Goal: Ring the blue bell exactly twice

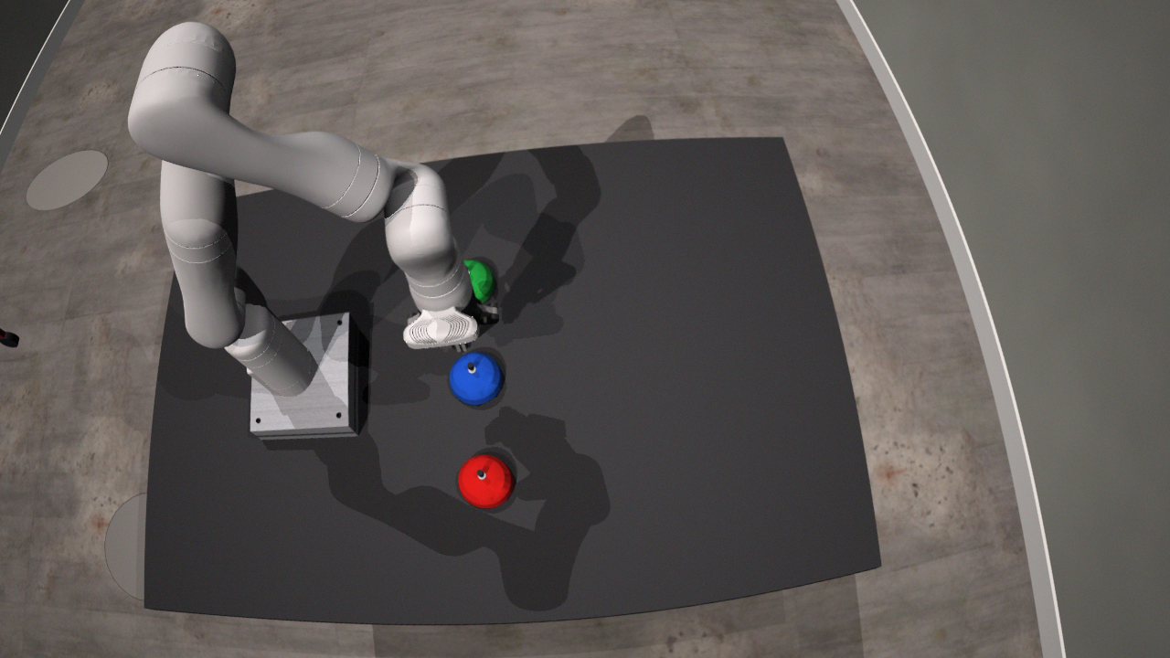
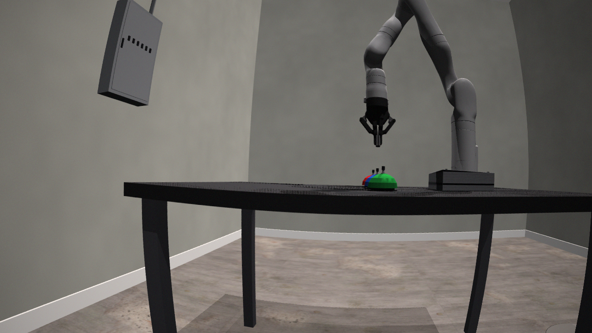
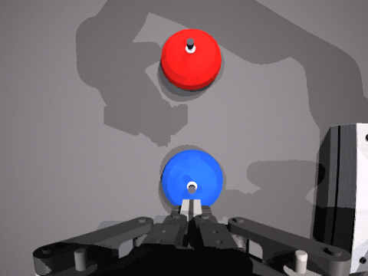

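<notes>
The blue bell [image 1: 475,379] [image 3: 192,175] stands in the middle of a row of three on the black table [image 1: 695,327] [image 2: 248,194], with its small button [image 3: 192,188] up. In the side view only a sliver of it [image 2: 371,177] shows between the other two bells. My gripper [image 2: 377,144] [image 3: 192,211] is shut with nothing between the fingers and points straight down. It hangs clearly above the bells, touching none. In the wrist view its tips lie just at the near edge of the blue bell, close to the button.
A red bell [image 1: 485,482] [image 3: 192,58] [image 2: 364,181] stands on the far side of the blue one and a green bell [image 1: 481,280] [image 2: 382,181] on the other side, partly under my forearm. The arm's grey base block [image 1: 306,392] [image 2: 460,180] [image 3: 340,184] sits beside the row.
</notes>
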You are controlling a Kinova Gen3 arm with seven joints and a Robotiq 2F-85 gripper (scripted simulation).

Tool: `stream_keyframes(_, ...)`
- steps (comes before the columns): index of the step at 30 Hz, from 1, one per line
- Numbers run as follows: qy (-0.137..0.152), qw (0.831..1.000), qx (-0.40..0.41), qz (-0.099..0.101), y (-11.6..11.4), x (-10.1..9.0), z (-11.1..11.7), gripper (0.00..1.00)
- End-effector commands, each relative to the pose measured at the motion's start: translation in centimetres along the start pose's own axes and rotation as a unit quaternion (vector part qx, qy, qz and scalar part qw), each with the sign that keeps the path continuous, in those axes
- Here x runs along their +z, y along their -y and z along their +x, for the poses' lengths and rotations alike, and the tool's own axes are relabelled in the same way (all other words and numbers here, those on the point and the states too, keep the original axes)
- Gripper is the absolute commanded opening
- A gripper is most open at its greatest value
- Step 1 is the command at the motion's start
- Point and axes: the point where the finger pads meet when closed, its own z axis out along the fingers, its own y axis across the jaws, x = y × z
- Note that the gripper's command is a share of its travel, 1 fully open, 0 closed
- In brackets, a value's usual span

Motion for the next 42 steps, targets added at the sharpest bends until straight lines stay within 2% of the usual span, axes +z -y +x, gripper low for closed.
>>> stream_keyframes(1,0.0,1.0,0.0,0.001,0.0,0.0,0.0,0.0)
stream_keyframes(24,0.0,1.0,0.0,0.001,0.0,0.7,0.0,0.0)
stream_keyframes(42,0.0,1.0,0.0,0.001,0.1,3.4,0.0,0.0)
